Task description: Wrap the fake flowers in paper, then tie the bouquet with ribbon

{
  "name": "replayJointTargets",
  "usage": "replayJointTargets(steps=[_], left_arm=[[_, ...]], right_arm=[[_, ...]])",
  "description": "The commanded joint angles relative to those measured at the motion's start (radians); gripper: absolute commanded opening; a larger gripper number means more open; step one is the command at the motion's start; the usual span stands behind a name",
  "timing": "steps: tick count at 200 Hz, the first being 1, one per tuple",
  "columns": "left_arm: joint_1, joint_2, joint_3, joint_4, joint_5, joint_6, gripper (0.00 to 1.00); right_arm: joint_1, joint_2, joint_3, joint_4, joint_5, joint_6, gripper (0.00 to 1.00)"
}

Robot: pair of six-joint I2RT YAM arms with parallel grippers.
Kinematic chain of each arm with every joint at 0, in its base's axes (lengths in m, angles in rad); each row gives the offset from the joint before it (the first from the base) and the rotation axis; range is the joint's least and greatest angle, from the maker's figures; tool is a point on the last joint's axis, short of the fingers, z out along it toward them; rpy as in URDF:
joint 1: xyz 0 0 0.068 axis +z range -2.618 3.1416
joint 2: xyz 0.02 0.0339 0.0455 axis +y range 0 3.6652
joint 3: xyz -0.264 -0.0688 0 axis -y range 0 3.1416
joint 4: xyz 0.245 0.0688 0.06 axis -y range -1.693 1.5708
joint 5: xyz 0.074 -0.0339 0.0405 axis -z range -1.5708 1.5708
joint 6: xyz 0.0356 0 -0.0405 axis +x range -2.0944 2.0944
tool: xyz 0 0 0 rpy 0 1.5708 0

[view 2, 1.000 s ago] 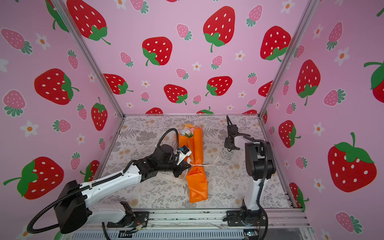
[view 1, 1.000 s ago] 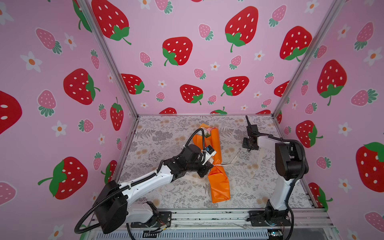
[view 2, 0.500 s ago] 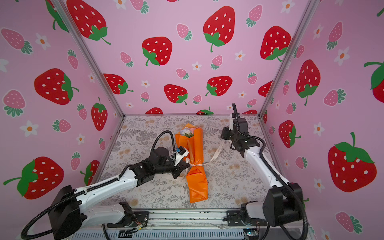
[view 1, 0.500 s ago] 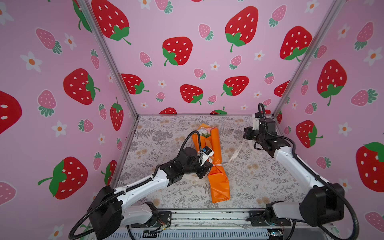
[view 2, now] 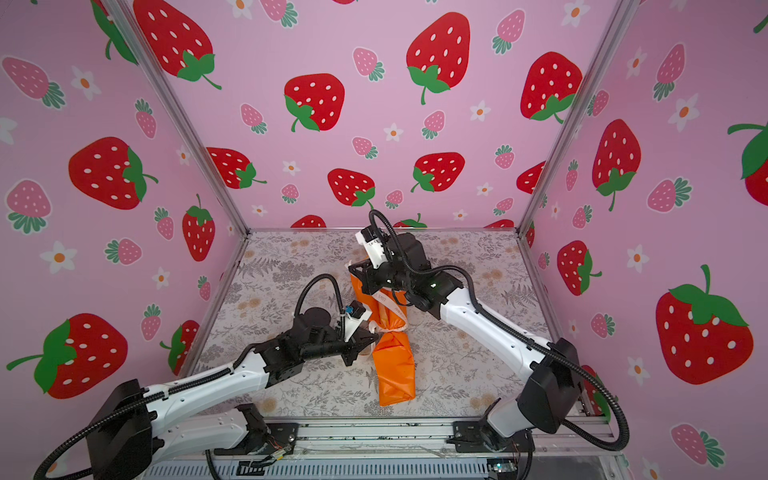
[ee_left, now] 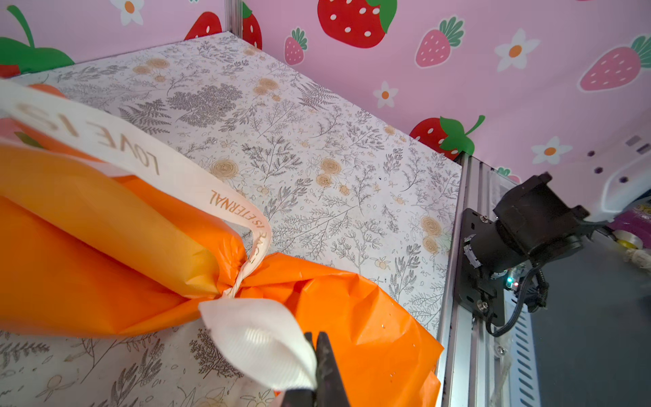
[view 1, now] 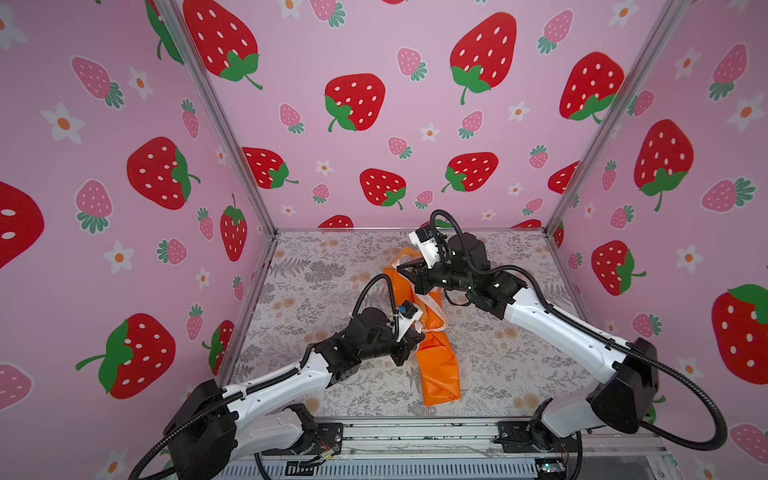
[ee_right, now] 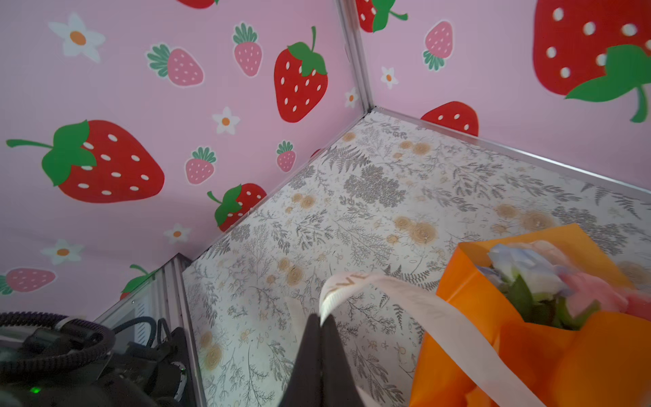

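Note:
The bouquet of fake flowers (view 1: pixel 438 365) (view 2: pixel 395 365) lies in orange wrapping paper on the floral table, its flower end toward the back. A cream printed ribbon (view 1: pixel 434 309) (ee_left: pixel 141 155) cinches its middle. My left gripper (view 1: pixel 411 336) (ee_left: pixel 315 349) is shut on one ribbon end, a white loop right beside the cinch. My right gripper (view 1: pixel 405 270) (ee_right: pixel 321 319) is shut on the other ribbon end (ee_right: pixel 422 303), just left of the flower end. White and pink blooms (ee_right: pixel 539 275) show inside the wrap (ee_right: pixel 599 359). That ribbon strand runs diagonally over the wrap.
Strawberry-print walls close the table (view 1: pixel 332 282) on three sides. A metal rail (view 1: pixel 415 432) runs along the front edge. The right arm's base (ee_left: pixel 521 239) stands at the table's front right corner.
My right arm has swung from the back right across to the bouquet's flower end, carrying its ribbon end over the wrap. My left gripper has stayed at the cinch.

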State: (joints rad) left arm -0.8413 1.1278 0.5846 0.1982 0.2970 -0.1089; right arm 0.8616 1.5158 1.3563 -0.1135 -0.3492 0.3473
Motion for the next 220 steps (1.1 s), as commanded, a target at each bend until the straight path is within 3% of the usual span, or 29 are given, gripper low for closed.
replayJointTargets(steps=[1, 56, 91, 121, 153, 181, 220], left_arm=[[-0.011, -0.036, -0.031, 0.089, -0.031, -0.021, 0.0], [-0.014, -0.082, -0.074, 0.115, -0.047, -0.016, 0.0], [-0.018, -0.093, -0.085, 0.119, -0.045, -0.014, 0.0], [-0.019, -0.086, -0.079, 0.107, -0.041, -0.011, 0.0], [-0.02, -0.082, -0.076, 0.109, -0.038, -0.005, 0.01], [-0.019, -0.072, -0.062, 0.097, -0.038, 0.003, 0.01], [-0.019, -0.049, -0.037, 0.093, -0.033, -0.004, 0.01]], right_arm=[[-0.006, 0.021, -0.02, 0.037, -0.081, -0.014, 0.01], [-0.005, 0.118, 0.02, 0.075, -0.159, 0.025, 0.01], [0.007, 0.28, 0.161, 0.006, -0.345, 0.048, 0.05], [0.019, 0.334, 0.179, -0.015, -0.405, 0.048, 0.12], [0.0, 0.305, 0.173, -0.128, -0.313, -0.015, 0.31], [-0.059, 0.19, 0.091, -0.117, -0.183, 0.028, 0.47], [-0.133, -0.012, -0.086, -0.116, -0.071, 0.091, 0.55]])
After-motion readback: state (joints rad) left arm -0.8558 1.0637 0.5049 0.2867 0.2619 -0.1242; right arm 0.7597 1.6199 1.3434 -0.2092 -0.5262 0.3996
